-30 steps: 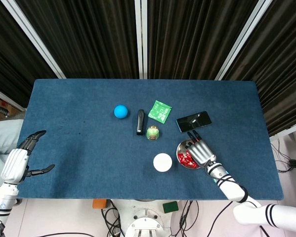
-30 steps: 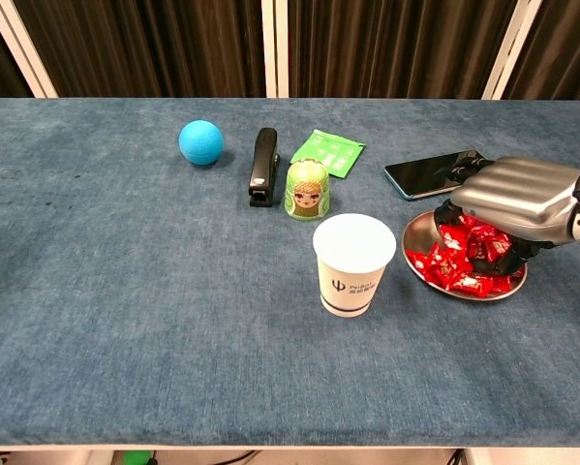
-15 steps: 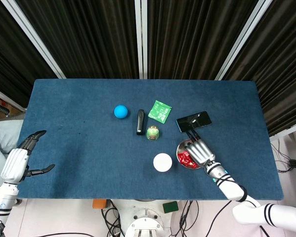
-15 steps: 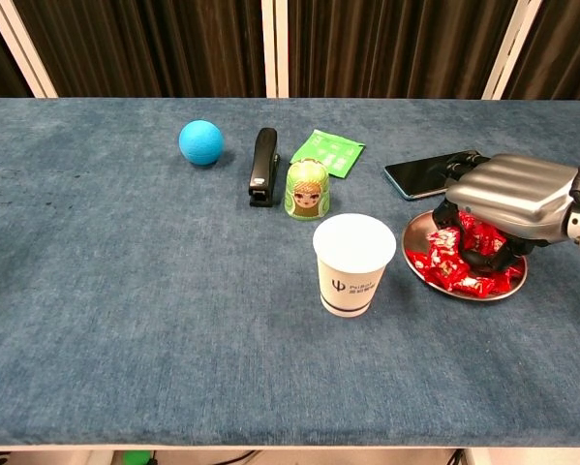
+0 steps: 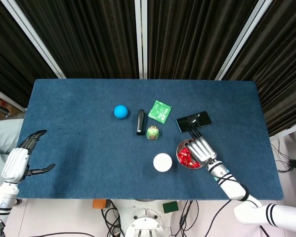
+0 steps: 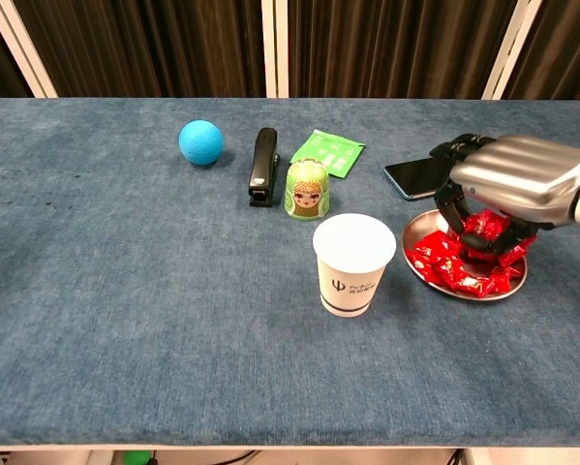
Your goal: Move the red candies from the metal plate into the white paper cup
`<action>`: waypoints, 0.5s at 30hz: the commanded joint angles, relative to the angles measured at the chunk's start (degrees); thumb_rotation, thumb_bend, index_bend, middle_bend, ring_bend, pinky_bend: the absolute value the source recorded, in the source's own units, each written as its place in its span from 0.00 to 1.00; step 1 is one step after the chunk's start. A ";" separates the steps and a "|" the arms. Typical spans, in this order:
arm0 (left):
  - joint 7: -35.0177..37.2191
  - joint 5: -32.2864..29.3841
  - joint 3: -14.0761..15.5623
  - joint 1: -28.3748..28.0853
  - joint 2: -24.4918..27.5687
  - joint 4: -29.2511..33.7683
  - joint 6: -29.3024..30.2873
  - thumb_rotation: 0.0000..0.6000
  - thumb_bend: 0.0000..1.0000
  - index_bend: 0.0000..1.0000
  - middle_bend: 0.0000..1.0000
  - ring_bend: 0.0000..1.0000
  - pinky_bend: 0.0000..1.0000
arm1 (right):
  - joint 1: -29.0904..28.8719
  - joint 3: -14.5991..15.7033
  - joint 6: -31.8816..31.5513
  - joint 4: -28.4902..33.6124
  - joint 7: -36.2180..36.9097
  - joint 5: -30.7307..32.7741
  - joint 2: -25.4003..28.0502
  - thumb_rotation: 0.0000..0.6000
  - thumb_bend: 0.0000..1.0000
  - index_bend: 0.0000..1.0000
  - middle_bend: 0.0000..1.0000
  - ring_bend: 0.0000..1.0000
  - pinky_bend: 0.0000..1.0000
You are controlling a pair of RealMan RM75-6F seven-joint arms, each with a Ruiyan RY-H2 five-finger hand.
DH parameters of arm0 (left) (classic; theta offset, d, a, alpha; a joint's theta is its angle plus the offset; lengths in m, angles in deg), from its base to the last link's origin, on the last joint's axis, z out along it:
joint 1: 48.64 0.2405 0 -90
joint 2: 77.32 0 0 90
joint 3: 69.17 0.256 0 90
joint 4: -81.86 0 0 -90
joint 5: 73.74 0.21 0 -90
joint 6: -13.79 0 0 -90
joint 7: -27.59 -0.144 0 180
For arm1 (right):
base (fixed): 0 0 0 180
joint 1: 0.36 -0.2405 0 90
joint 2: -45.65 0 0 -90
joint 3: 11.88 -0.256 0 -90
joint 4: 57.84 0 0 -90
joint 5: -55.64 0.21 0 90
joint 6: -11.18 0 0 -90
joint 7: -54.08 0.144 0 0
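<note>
The white paper cup (image 6: 354, 262) (image 5: 162, 162) stands upright just left of the metal plate (image 6: 417, 229) (image 5: 179, 152), which holds a heap of red candies (image 6: 452, 272) (image 5: 185, 157). My right hand (image 6: 517, 179) (image 5: 201, 148) hovers over the right half of the plate, fingers curled down around a red candy (image 6: 484, 226) lifted a little off the heap. My left hand (image 5: 19, 158) hovers over the table's left edge, fingers spread, holding nothing; the chest view does not show it.
Behind the cup stand a green doll (image 6: 307, 189) and a black stapler (image 6: 263, 165). A blue ball (image 6: 200, 141) lies further left, a green packet (image 6: 328, 150) behind the doll, and a phone (image 6: 417, 177) just behind the plate.
My right hand has closed its fingers among the candies and risen a little off the plate with a candy in its grip. The left hand has stayed still.
</note>
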 commanded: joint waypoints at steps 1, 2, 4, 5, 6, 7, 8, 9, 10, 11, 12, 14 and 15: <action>0.00 0.00 -0.02 -0.02 -0.01 0.01 0.00 1.00 0.09 0.10 0.12 0.12 0.24 | 0.11 -0.31 -0.48 0.65 0.16 -0.38 0.59 1.00 0.47 0.75 0.57 0.03 0.00; 0.01 0.01 -0.04 -0.02 -0.02 0.01 0.01 1.00 0.09 0.10 0.12 0.12 0.24 | 0.15 -0.45 -0.73 1.04 0.20 -0.56 0.91 1.00 0.47 0.76 0.57 0.03 0.00; -0.01 0.05 -0.04 -0.03 -0.08 0.00 0.04 1.00 0.09 0.10 0.12 0.12 0.25 | 0.23 -0.69 -1.17 1.68 0.28 -0.83 1.42 1.00 0.48 0.76 0.58 0.03 0.00; 0.00 0.05 -0.04 -0.03 -0.12 -0.02 0.04 1.00 0.09 0.10 0.12 0.12 0.25 | 0.30 -0.86 -1.46 2.10 0.35 -1.00 1.75 1.00 0.47 0.76 0.58 0.03 0.00; 0.02 0.03 -0.04 -0.03 -0.15 -0.03 0.02 1.00 0.09 0.10 0.12 0.12 0.25 | 0.34 -0.99 -1.69 2.44 0.41 -1.13 2.00 1.00 0.47 0.76 0.58 0.03 0.00; 0.05 0.02 -0.04 -0.04 -0.19 -0.06 0.00 1.00 0.09 0.10 0.12 0.12 0.25 | 0.38 -1.12 -1.91 2.78 0.43 -1.26 2.26 1.00 0.47 0.77 0.58 0.03 0.00; 0.10 0.02 -0.03 -0.06 -0.25 -0.11 -0.04 1.00 0.09 0.10 0.12 0.12 0.25 | 0.43 -1.28 -2.26 3.26 0.40 -1.49 2.62 1.00 0.47 0.77 0.58 0.03 0.00; 0.14 0.03 -0.02 -0.07 -0.29 -0.16 -0.07 1.00 0.09 0.10 0.12 0.12 0.24 | 0.47 -1.41 -2.52 3.65 0.36 -1.68 2.89 1.00 0.47 0.77 0.58 0.03 0.00; 0.18 0.04 -0.01 -0.08 -0.33 -0.21 -0.10 1.00 0.09 0.10 0.12 0.12 0.25 | 0.50 -1.54 -2.81 4.06 0.30 -1.90 3.17 1.00 0.48 0.77 0.59 0.03 0.00; 0.24 0.06 0.00 -0.08 -0.37 -0.29 -0.09 1.00 0.09 0.10 0.12 0.12 0.25 | 0.55 -1.72 -3.23 4.70 0.21 -2.24 3.59 1.00 0.48 0.78 0.59 0.03 0.00; 0.29 0.06 -0.01 -0.07 -0.39 -0.34 -0.05 1.00 0.09 0.10 0.12 0.12 0.25 | 0.57 -1.86 -3.55 5.27 0.14 -2.52 3.94 1.00 0.47 0.78 0.59 0.03 0.00; 0.47 0.08 -0.05 -0.04 -0.43 -0.45 0.08 1.00 0.09 0.10 0.12 0.12 0.25 | 0.64 -2.19 -4.44 6.81 -0.16 -3.37 4.83 1.00 0.47 0.79 0.59 0.04 0.00; 0.55 0.09 -0.05 -0.01 -0.44 -0.51 0.15 1.00 0.09 0.10 0.12 0.12 0.25 | 0.68 -2.36 -4.89 7.59 -0.28 -3.80 5.26 1.00 0.47 0.79 0.60 0.04 0.00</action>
